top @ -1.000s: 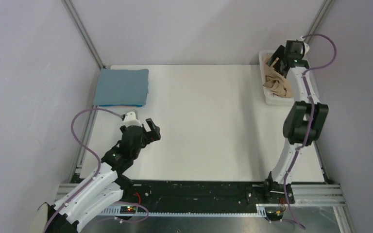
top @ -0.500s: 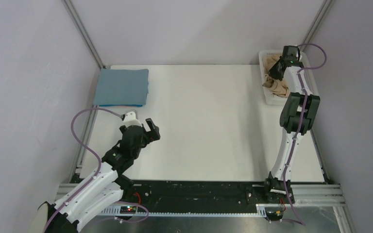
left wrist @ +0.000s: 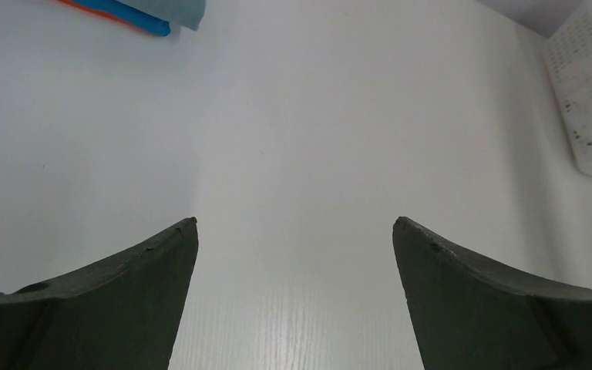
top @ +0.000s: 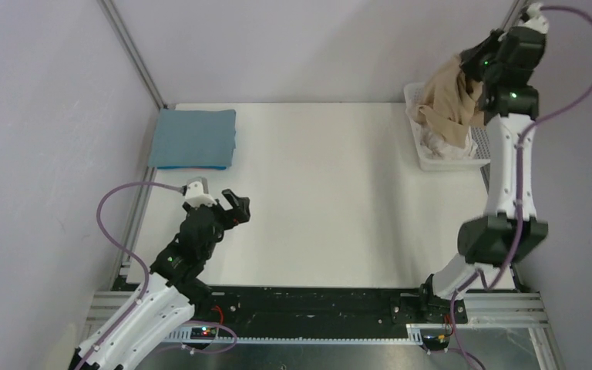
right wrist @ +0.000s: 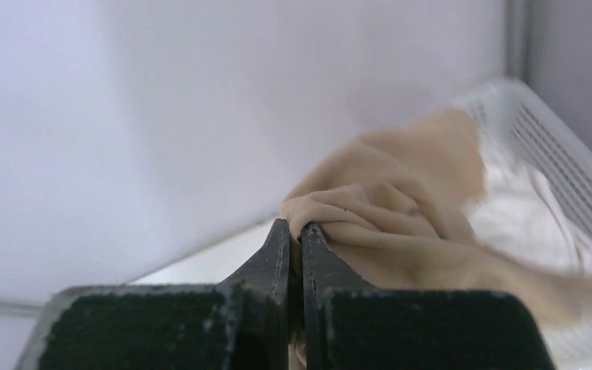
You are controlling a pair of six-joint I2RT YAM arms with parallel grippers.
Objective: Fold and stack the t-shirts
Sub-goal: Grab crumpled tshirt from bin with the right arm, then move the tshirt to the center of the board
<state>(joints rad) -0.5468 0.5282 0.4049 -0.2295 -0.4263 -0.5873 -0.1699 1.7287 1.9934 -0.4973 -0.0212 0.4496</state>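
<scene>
Jaws, right gripper (right wrist: 293, 227): pressed together on a fold of the tan-beige t-shirt (right wrist: 385, 208), the cloth pinched between two dark fingers (right wrist: 266, 258).
Jaws, left gripper (left wrist: 294, 223): spread wide, nothing between them, bare white table (left wrist: 293, 116) below.

Item 1. Tan-beige t-shirt. Unfolded and bunched. In the top view it hung from the right gripper, which was held high over the far right corner of the table. Its lower part draped down into the white lattice basket (top: 432, 163).

Item 2. Teal-blue t-shirt (top: 194, 137). Folded into a flat rectangle. It lay in the far left corner of the table, well apart from both grippers. The left wrist view caught only its near corner, at the top edge of the frame.

Item 3. White lattice basket. It stood at the far right edge of the table, close to the wall. A white cloth (top: 443, 145) lay inside it, under the hanging tan-beige t-shirt.

Item 4. Left gripper. It hovered over the near left part of the table, pointed toward the far right and holding nothing.

Item 5. Right arm. It stood stretched upward along the right wall, with its wrist above the basket.
</scene>
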